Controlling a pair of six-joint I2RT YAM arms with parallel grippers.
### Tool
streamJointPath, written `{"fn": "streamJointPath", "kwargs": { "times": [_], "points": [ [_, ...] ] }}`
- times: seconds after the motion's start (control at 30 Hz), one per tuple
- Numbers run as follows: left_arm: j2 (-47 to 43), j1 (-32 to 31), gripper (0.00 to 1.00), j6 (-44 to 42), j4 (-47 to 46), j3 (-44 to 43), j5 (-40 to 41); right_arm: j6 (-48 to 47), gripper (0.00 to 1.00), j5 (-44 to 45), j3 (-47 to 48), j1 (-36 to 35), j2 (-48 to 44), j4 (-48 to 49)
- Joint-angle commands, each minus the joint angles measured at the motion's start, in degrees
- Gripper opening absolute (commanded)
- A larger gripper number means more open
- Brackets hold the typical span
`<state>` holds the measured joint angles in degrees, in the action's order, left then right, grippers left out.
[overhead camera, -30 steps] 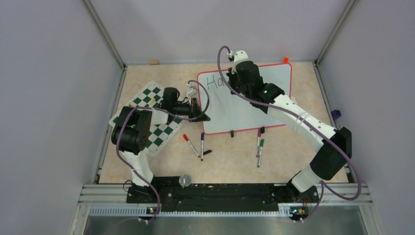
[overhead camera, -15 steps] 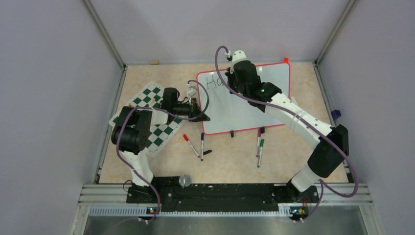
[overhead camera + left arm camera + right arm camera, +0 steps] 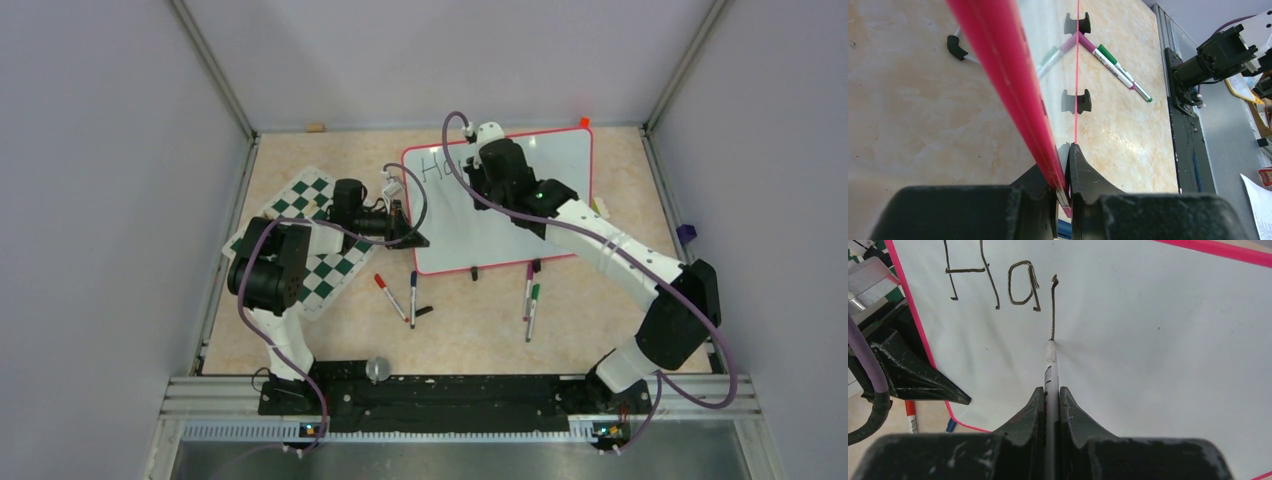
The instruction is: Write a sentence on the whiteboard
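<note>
Whiteboard (image 3: 500, 215): one counted. Board feet: two noted, one foot (image 3: 473, 272), other foot (image 3: 537, 265). Chess mat (image 3: 320, 270): one.
Markers: five counted. Four found loose: red marker (image 3: 388, 295), blue marker (image 3: 413, 292), magenta marker (image 3: 529, 277), green marker (image 3: 533, 312). Fifth marker (image 3: 1050, 357) held in right gripper (image 3: 1051, 390).
Written characters: two complete, H (image 3: 965, 270) and a (image 3: 1023, 290); one unfinished stroke (image 3: 1053, 305).
Arms: two recorded, left arm (image 3: 275, 265), right arm (image 3: 620, 250).

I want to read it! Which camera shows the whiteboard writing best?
Right wrist: the writing, "Ha" plus one stroke, is big and sharp. Top view shows it tiny, partly behind the right arm. Left wrist shows only the red edges and a blank strip of the whiteboard.
</note>
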<state>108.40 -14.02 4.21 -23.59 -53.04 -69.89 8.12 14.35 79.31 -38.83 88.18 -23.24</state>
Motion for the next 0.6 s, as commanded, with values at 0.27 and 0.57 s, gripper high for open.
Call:
{"fn": "streamJointPath", "kwargs": {
  "times": [0.27, 0.57],
  "points": [
    [2.3, -1.2, 0.00, -5.8, 1.3, 2.0, -0.2, 1.1, 0.00, -2.4, 4.4, 0.3, -2.2, -2.2],
    [2.7, -1.2, 0.00, -4.6, 0.3, 2.0, -0.5, -0.2, 0.00, -1.0, 10.2, 0.3, -1.7, -2.3]
  ]
}}
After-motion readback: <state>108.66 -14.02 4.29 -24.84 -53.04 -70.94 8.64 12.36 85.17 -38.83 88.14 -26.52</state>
